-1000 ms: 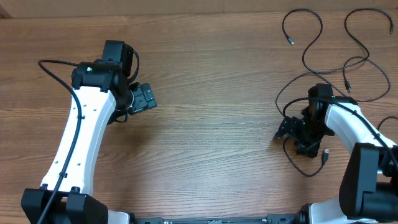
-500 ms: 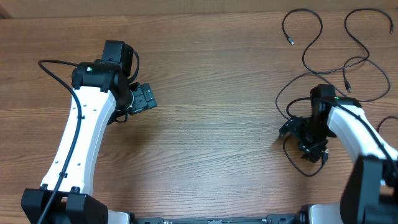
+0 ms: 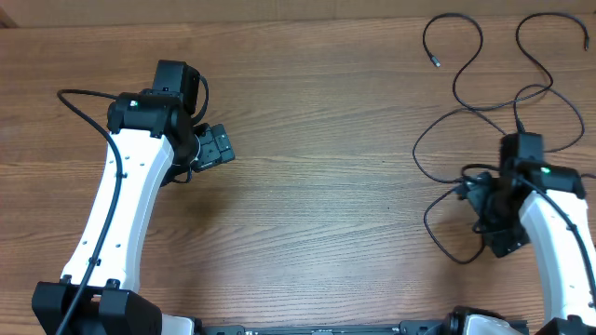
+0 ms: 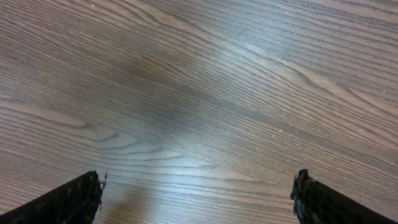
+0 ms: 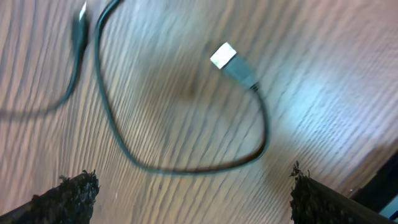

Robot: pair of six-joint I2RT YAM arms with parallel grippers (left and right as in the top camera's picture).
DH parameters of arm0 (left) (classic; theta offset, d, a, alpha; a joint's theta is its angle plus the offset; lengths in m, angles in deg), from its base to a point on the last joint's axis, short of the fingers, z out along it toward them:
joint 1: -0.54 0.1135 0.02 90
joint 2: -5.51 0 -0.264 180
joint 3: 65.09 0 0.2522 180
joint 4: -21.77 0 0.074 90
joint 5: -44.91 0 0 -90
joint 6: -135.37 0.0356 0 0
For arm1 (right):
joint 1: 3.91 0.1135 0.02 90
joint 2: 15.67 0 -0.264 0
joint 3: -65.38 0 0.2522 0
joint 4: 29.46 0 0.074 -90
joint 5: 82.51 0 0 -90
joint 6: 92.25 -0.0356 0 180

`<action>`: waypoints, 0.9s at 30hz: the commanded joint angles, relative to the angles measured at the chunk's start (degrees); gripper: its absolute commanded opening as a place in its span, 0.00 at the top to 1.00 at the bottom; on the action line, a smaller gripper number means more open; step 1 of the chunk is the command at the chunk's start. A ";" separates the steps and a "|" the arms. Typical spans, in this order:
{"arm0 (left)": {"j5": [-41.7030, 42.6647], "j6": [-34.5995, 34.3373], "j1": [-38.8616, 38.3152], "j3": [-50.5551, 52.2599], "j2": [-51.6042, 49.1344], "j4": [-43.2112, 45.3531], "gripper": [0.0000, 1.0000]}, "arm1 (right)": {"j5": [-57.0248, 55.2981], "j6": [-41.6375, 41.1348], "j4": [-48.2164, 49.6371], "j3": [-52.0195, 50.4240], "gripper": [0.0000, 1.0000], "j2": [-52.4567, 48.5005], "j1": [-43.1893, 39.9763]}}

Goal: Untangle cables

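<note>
Several thin black cables (image 3: 453, 100) lie in loose overlapping curves at the table's right side, one small plug end (image 3: 435, 61) at the back. My right gripper (image 3: 500, 234) hovers over the near loop (image 3: 436, 238), open and holding nothing. Its wrist view shows that loop (image 5: 186, 168) curving between the spread fingertips (image 5: 74, 193), with a silver-tipped plug (image 5: 225, 57) and a second plug end (image 5: 79, 26) beyond my right gripper (image 5: 193, 198). My left gripper (image 3: 214, 147) is far to the left, open over bare wood (image 4: 199, 93), no cable near my left gripper (image 4: 198, 194).
The wooden table (image 3: 317, 214) spans the whole view. A thicker black arm cable (image 3: 84, 116) runs along the left arm. Both arm bases stand at the front edge.
The right gripper has turned partway round, still pointing down at the table, and shifted right, away from the cable crossing, jaws spreading wider. The left arm has not moved.
</note>
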 commanded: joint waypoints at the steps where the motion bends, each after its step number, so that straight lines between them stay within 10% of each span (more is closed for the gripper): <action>1: -0.74 1.14 0.22 -0.63 -0.09 -0.17 0.01 | -2.05 -1.46 0.39 -1.77 0.00 -0.46 -6.14; 9: -0.74 1.09 0.22 -0.63 -0.09 0.20 0.00 | -1.42 -0.98 0.70 -7.32 0.00 -0.50 -19.34; 27: -0.68 1.09 0.22 -0.63 -0.09 0.07 0.01 | 6.47 3.15 9.97 -13.94 0.00 -0.55 -18.73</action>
